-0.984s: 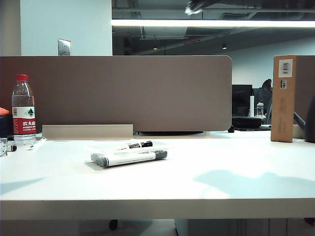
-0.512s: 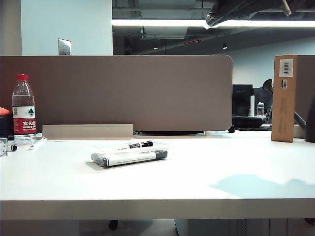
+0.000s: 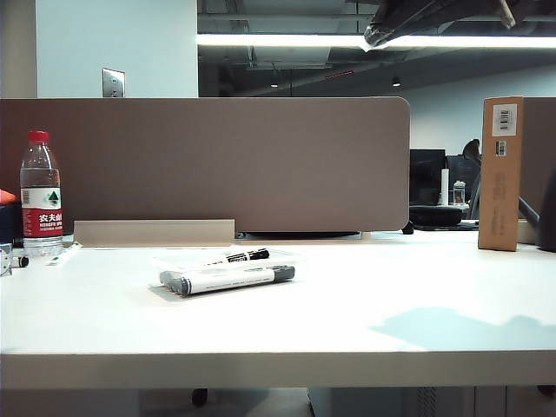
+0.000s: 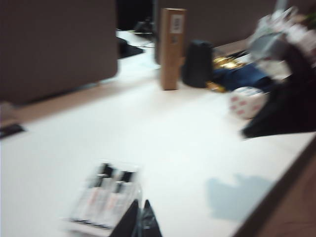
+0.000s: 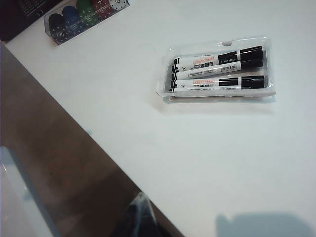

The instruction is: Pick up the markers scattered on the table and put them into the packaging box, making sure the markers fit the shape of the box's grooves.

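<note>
Left gripper (image 4: 139,222) pinched shut, empty, well clear of the box (image 5: 217,69); right gripper (image 5: 140,219) closed, empty, well off. Markers (image 5: 217,71) seated; best confirm each sits flush.

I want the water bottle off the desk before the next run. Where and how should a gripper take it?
Probably the labelled middle of the water bottle, coming in level from the table's open front: it stands upright, round and narrow, with the partition behind it. The left gripper and right gripper both hang shut above the table, so open first.
</note>
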`<state>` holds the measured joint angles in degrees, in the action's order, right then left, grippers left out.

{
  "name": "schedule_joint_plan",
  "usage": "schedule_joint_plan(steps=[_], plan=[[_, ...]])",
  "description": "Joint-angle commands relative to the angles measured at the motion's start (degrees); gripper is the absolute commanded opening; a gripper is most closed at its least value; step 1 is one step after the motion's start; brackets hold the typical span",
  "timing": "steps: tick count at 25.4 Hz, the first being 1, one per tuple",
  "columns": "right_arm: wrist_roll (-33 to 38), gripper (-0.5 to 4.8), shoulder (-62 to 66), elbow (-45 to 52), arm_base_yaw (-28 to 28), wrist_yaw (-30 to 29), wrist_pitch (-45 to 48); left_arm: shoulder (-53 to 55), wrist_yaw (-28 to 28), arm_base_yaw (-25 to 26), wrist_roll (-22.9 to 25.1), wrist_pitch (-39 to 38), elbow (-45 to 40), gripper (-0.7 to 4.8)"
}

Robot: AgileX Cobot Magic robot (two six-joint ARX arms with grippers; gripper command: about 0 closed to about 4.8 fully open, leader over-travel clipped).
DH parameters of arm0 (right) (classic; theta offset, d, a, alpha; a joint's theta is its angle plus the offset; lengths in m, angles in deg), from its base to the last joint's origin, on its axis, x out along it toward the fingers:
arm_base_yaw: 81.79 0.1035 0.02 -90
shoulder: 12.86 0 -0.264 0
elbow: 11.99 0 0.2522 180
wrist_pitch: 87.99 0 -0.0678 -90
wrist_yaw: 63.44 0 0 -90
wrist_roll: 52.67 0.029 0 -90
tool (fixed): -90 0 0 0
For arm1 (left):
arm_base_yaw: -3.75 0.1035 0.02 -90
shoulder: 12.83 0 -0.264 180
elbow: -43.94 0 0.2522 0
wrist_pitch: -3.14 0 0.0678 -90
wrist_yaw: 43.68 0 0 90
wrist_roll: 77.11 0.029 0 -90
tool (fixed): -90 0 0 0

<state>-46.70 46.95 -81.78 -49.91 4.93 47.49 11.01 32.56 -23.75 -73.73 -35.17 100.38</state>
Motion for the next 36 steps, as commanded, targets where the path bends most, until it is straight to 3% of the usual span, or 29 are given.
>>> schedule_joint_plan(steps=[1,10,16,22,24,29,36], plan=[[0.0,-0.08,-0.1,-0.2,0.0,0.1,0.9,0.1,6.3,1.8,6.5,1.7,-2.8,-0.02],[0.0,-0.08,-0.1,-0.2,0.0,0.1,1.0,-4.9,5.0,18.4,3.3,15.6,-19.4,-0.02],[0.0,-0.08,-0.1,-0.2,0.0,0.0,1.0,-11.3,8.0,24.3,2.1,26.6,-31.1,-0.02],[0.0,-0.08,-0.1,-0.2,0.0,0.0,1.0,-18.9,9.6,26.6,-1.0,30.7,-38.4,-0.02],[0.0,-0.08,-0.1,-0.2,0.0,0.0,1.0,-22.8,10.1,27.8,-4.2,30.7,-41.1,-0.02],[0.0,-0.08,-0.1,-0.2,0.0,0.0,1.0,-23.7,10.0,29.1,-7.5,30.5,-42.2,-0.02],[0.0,-0.08,-0.1,-0.2,0.0,0.0,1.0,-23.7,10.1,29.1,-2.9,30.4,-42.2,-0.02]])
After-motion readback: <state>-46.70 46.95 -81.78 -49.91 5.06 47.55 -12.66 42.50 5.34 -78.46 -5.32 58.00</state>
